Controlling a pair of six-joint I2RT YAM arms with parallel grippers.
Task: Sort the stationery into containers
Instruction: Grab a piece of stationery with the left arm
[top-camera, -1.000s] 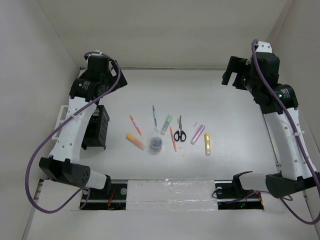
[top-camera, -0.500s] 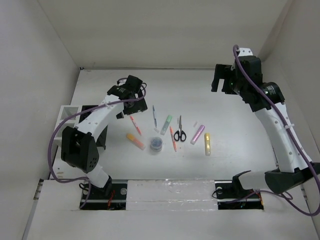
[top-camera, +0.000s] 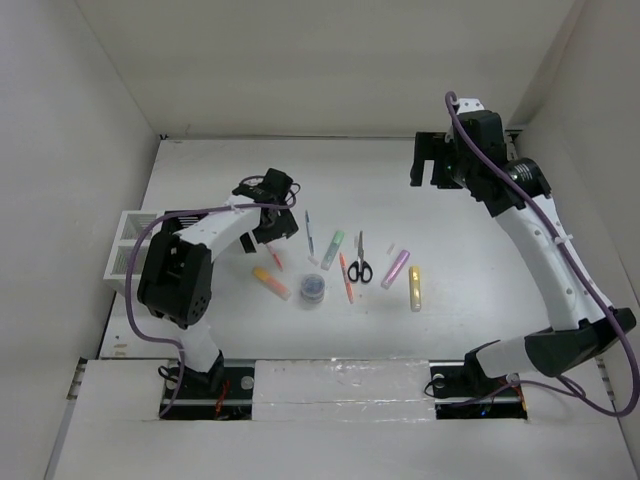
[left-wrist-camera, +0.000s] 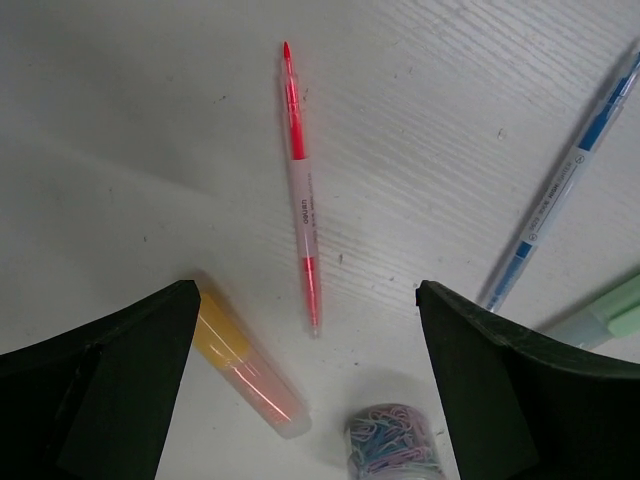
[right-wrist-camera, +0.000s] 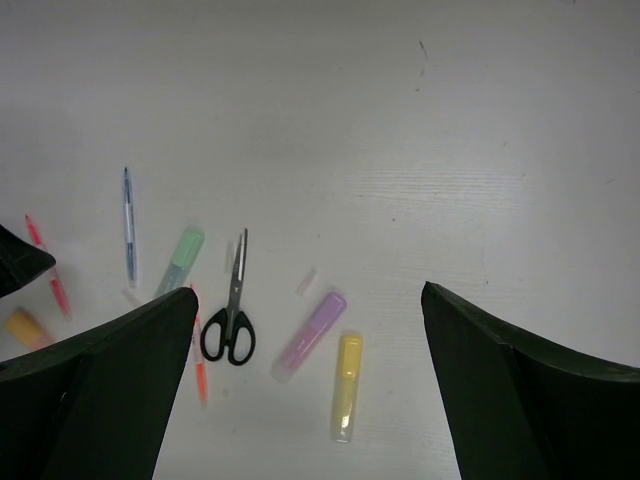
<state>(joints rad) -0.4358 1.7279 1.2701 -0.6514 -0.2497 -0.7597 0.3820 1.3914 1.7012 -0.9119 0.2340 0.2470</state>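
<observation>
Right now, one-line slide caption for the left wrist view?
Open left fingers hover above a red pen, orange highlighter and small tub nearby.

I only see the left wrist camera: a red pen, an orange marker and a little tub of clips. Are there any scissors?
Observer: Yes. In the top view, black-handled scissors lie just to the right of the green highlighter.
Operator: Where do all the things go?
Observer: A white mesh organiser stands at the far left of the top view.
Operator: What is the other arm doing?
Observer: The right gripper hangs open, up high at the far right, holding nothing.
</observation>
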